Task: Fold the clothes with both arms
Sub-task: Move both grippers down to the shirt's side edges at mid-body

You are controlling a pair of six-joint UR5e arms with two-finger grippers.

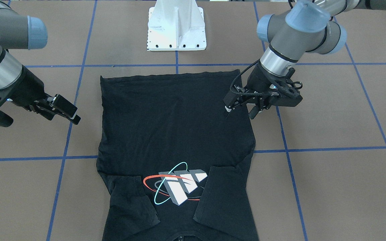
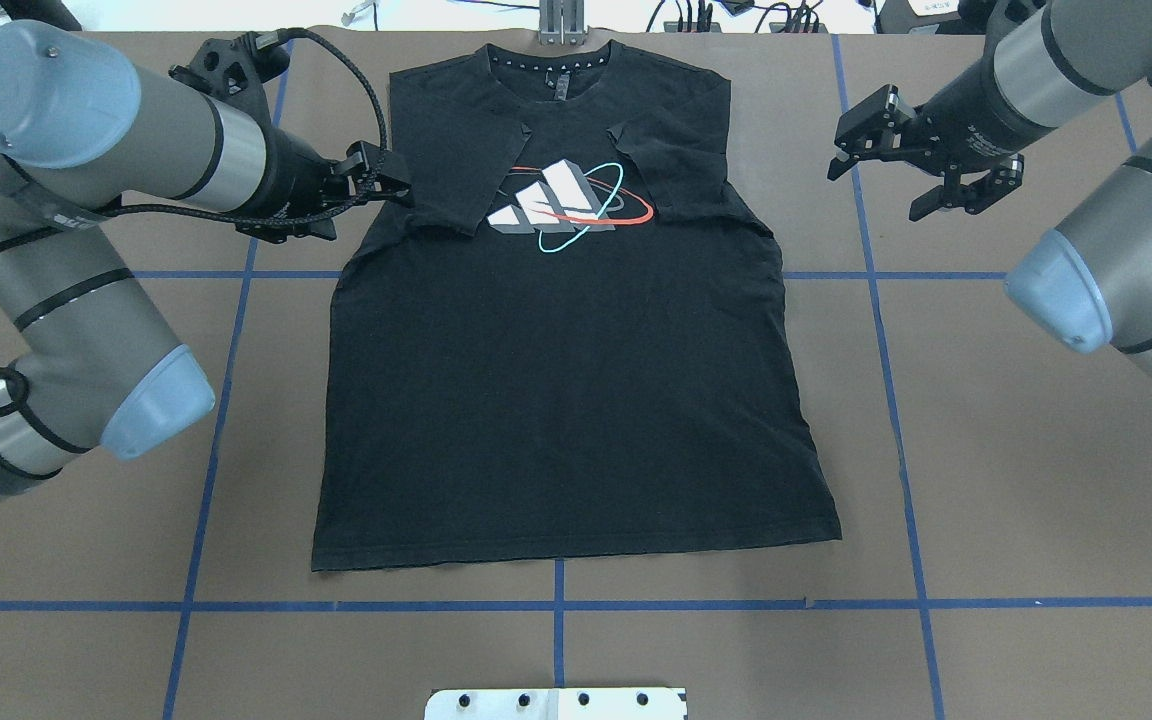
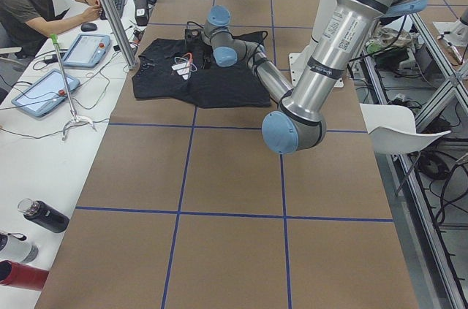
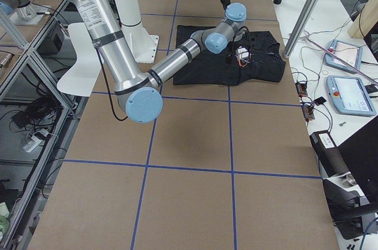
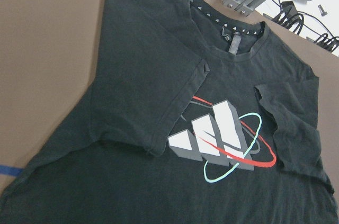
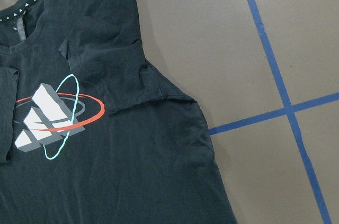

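Note:
The black T-shirt (image 2: 566, 400) lies flat on the brown table, print (image 2: 561, 200) facing up and collar at the far edge from the robot. Both sleeves (image 5: 159, 102) (image 6: 106, 49) are folded inward onto the chest. My left gripper (image 1: 240, 111) hovers open over the shirt's left side edge near the folded sleeve, also seen as the left gripper (image 2: 391, 188) from overhead. My right gripper (image 2: 881, 185) is open and holds nothing. It hangs over bare table, well clear of the shirt's right side. Neither wrist view shows any fingers.
The white pedestal base (image 1: 177, 26) stands at the table's near edge behind the shirt's hem. Blue tape lines (image 2: 556, 605) cross the brown table. A person (image 3: 36, 2) sits at a side desk with tablets (image 3: 40, 90) and bottles (image 3: 44, 215). A metal post (image 2: 558, 20) rises just past the collar.

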